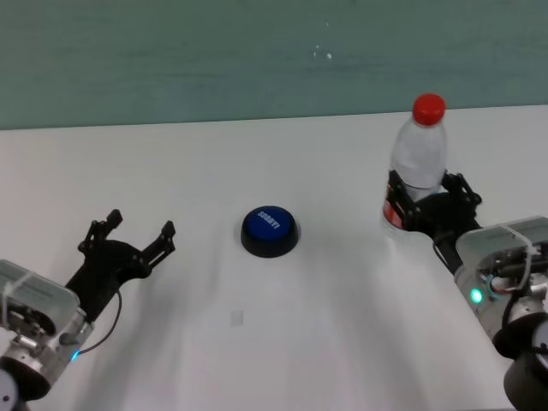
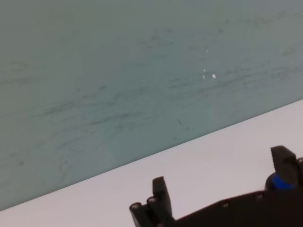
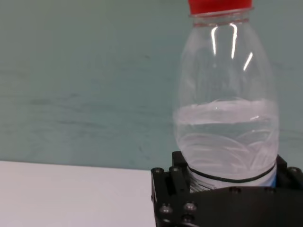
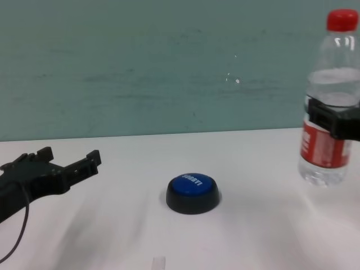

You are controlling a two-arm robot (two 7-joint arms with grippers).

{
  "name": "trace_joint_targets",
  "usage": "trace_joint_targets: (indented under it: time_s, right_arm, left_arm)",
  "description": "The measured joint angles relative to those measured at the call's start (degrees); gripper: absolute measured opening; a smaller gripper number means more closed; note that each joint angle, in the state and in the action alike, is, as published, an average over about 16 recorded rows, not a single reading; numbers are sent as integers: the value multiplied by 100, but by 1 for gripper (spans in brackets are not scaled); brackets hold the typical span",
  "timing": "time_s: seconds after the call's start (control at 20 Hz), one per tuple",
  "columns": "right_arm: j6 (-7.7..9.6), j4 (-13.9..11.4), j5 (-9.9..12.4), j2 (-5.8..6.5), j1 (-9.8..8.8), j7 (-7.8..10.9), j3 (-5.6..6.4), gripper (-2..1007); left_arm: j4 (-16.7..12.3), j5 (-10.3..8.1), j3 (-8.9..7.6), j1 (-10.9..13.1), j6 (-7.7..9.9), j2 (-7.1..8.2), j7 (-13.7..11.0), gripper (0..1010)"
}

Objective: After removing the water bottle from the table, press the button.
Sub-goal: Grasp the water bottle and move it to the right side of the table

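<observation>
The water bottle is upright above the far right of the desk, its base clear of the surface, with the right hand clamped around its lower body. The button sits mid-desk, well apart from it. The left hand hovers low at the near left, fingers spread apart and holding nothing.

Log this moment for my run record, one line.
right gripper: around clear red-capped water bottle | left gripper: open, idle | blue button: unpressed
</observation>
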Motion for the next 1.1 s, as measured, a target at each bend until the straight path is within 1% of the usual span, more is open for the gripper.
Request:
trace_joint_targets:
  time_s: [0.2, 0.45, 0.7, 1.1]
  right_arm:
    - [-14, 20, -17, -36, -97, -59, 149, 695]
    - [-31, 68, -32, -98, -185, -93, 265, 695]
    - [-43, 128, -50, -160, -251, -106, 331, 695]
    - [-48, 208, -115, -230, -320, -135, 392, 695]
  left_arm:
    - [0, 0, 0, 0, 0, 0, 0, 1003]
    - [0, 0, 0, 0, 0, 0, 0, 1003]
    - [0, 0, 0, 0, 0, 0, 0, 1003]
    - [0, 0, 0, 0, 0, 0, 0, 1003]
